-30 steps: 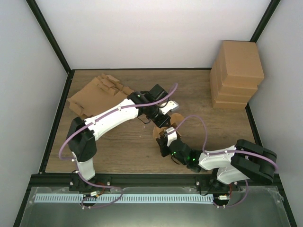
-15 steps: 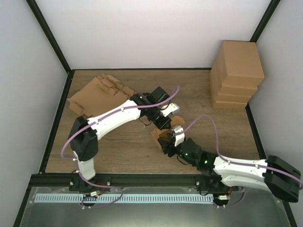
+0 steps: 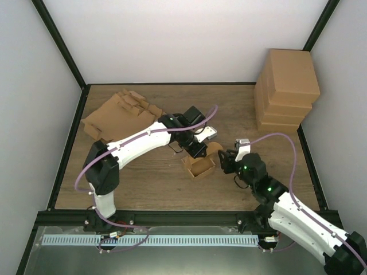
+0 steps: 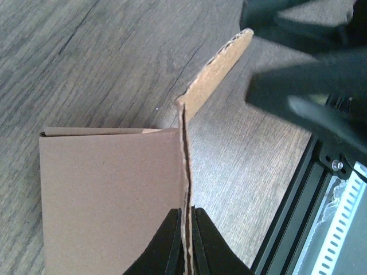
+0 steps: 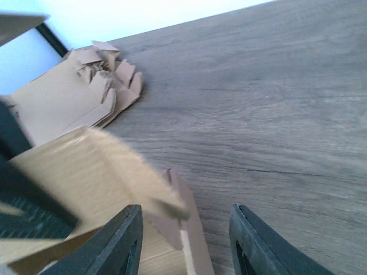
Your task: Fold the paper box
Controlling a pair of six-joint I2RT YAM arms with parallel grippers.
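Left gripper (image 4: 185, 220) pressed together on upright wall of paper box (image 3: 200, 167); box held right under it. Right gripper (image 5: 184, 211) spread, nothing held, box just to its left. Walls judged erected; top open, flap (image 4: 217, 67) not yet tucked. Bare table (image 3: 149, 183) left on near side of both grippers. Finished-box stack (image 3: 287, 86) well beyond right gripper. Flat blanks (image 3: 117, 114) well left of left gripper.

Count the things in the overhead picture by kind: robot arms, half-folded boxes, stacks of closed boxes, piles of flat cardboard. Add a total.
Robot arms: 2, left arm and right arm
Half-folded box: 1
Stack of closed boxes: 1
Pile of flat cardboard: 1
Total: 5
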